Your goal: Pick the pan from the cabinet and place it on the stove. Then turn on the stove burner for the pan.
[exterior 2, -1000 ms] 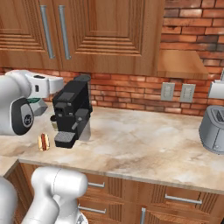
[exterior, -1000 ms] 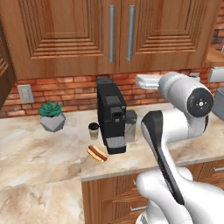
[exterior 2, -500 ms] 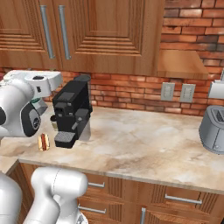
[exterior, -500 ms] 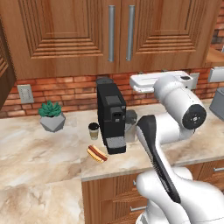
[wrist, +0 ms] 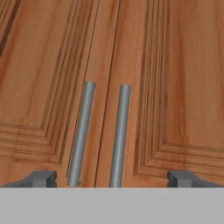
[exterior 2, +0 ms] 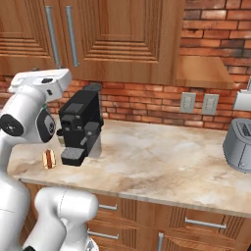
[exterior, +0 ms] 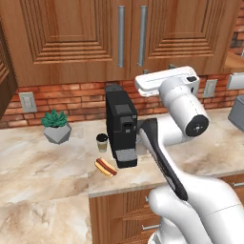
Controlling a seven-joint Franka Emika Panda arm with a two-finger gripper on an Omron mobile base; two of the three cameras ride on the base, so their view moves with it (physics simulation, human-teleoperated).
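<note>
The cabinet hangs above the counter with both doors shut, so the pan is hidden. The stove is out of view. Two long silver bar handles run down beside the seam between the doors. My gripper is open and faces the doors from just below the handles. One fingertip stands on each side of the pair of handles, and nothing is between them. My white hand is raised above the coffee machine.
On the marble counter stand a black coffee machine, a paper cup, a hot dog and a potted plant. A grey toaster stands at the right.
My hand has swung leftward and a little upward from the right of the coffee machine to under the cabinet handles. The gripper stays open and the doors stay shut.
</note>
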